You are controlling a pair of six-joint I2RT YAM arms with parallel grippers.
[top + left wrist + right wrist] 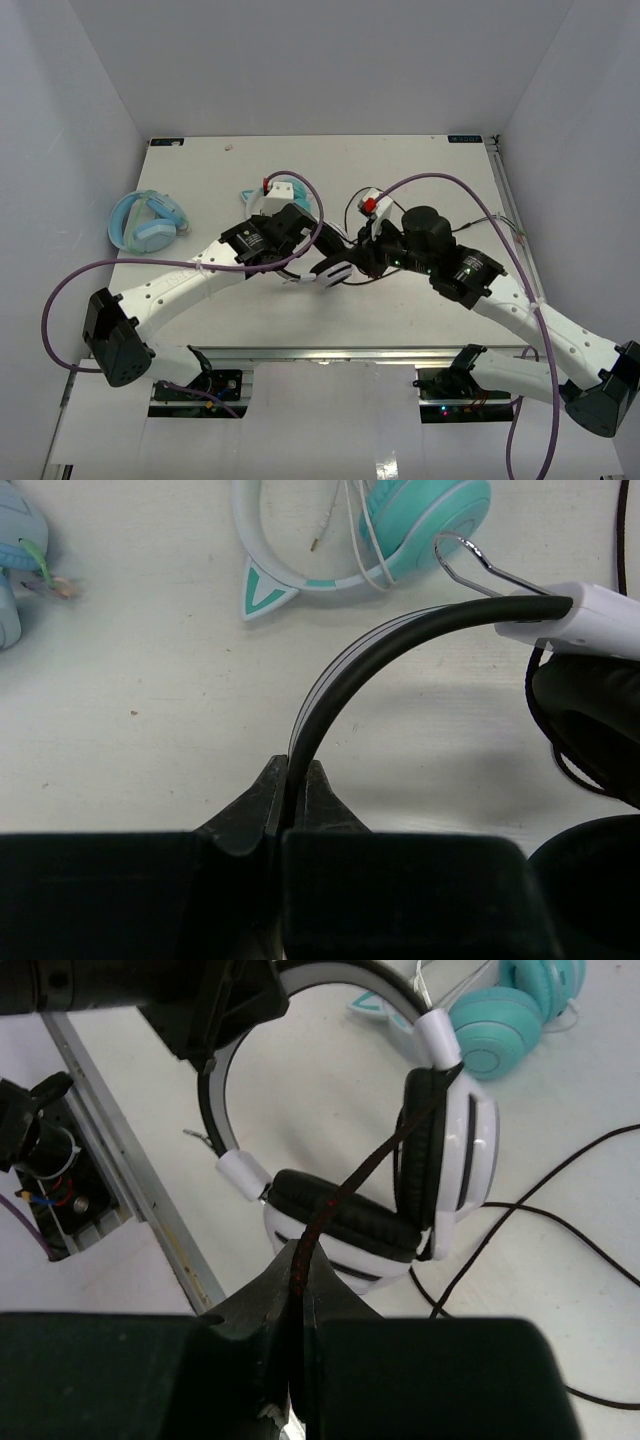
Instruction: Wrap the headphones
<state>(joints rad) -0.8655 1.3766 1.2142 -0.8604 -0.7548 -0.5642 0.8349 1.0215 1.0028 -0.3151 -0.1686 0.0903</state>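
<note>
The black-and-white headphones (335, 268) are held near the table's front middle, between both arms. My left gripper (292, 792) is shut on the thin black headband (335, 675), which curves up to a white earcup arm (590, 620). My right gripper (298, 1265) is shut on the black braided cable (365, 1170), which runs taut up across the earcups. The two white earcups with black pads (450, 1155) show in the right wrist view. More cable (560, 1185) lies loose on the table to the right. In the top view the two grippers (318, 262) (368, 258) are close together.
Teal cat-ear headphones (420, 520) lie just beyond the held pair, also in the right wrist view (500, 1020). Chunky light-blue headphones (148, 222) lie at the table's left edge. A metal rail (130, 1180) runs along the near table edge.
</note>
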